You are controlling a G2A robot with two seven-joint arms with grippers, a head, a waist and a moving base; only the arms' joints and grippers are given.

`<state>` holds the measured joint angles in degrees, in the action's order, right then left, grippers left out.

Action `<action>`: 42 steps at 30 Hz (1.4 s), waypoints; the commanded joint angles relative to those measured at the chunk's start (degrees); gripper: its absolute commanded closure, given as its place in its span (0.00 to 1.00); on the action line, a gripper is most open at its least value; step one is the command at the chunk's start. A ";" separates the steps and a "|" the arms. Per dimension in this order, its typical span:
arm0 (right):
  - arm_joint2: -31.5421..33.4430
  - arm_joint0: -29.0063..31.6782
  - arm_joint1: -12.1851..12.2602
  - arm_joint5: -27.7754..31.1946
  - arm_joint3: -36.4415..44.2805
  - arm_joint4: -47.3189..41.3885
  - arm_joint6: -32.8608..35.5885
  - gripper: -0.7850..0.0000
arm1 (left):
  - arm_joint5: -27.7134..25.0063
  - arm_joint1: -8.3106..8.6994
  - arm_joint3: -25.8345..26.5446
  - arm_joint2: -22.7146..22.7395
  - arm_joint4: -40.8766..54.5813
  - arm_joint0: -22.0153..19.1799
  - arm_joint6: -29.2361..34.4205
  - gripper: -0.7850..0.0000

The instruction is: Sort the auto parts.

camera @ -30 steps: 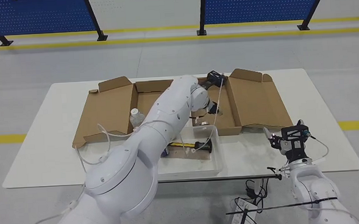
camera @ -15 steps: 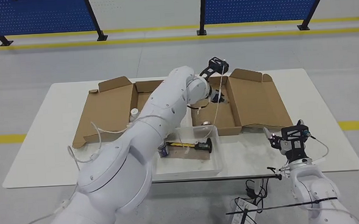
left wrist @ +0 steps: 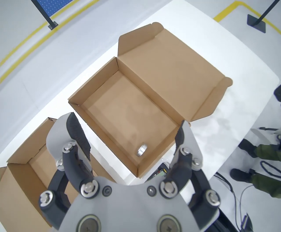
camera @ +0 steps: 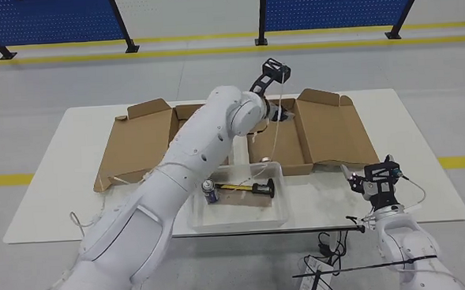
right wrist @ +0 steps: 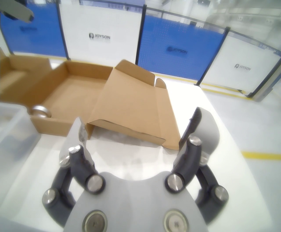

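We find the left pincer (left wrist: 127,126) released and empty above the open brown cardboard box (left wrist: 92,80), right of centre on the white desk (camera: 406,136). The silver metal ring (left wrist: 142,150) lies inside, by the box's near corner. We judge this placement done. The next pick is from the clear plastic bin (camera: 244,213) at the near edge and must clear the box walls. The right pincer (right wrist: 137,119), also released, sits well apart at the near right corner.

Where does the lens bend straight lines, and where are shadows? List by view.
Left wrist view: the table edge bows outward. Right wrist view: fence posts lean; soft shadow under the box flap. Top view: lines near straight, even light.
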<state>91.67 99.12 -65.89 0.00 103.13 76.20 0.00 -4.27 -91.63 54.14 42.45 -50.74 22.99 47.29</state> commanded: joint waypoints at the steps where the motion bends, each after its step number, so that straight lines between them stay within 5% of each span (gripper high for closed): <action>1: 0.00 0.00 0.00 0.00 0.00 0.00 0.00 0.00 | 1.90 2.66 12.74 3.84 -4.33 6.16 3.93 0.00; 7: 0.00 0.00 0.00 0.00 0.00 0.00 0.00 0.00 | 2.77 6.96 34.81 11.85 -13.06 19.61 12.29 0.00; 18: 0.00 0.00 0.00 0.00 0.00 0.00 0.00 0.00 | 5.49 9.88 54.27 20.16 -25.36 32.41 16.35 0.00; 33: -0.42 -0.30 -0.18 1.29 1.67 -2.56 0.85 0.00 | 11.87 11.66 68.72 31.04 -38.55 46.37 16.11 0.00; 42: -1.82 -0.15 0.20 11.86 8.41 0.09 1.45 0.00 | 12.39 12.09 70.97 37.02 -40.42 50.07 16.47 0.00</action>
<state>90.07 98.83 -65.80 9.49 110.73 75.53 1.82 8.17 -79.60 124.89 78.62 -90.94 72.52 63.78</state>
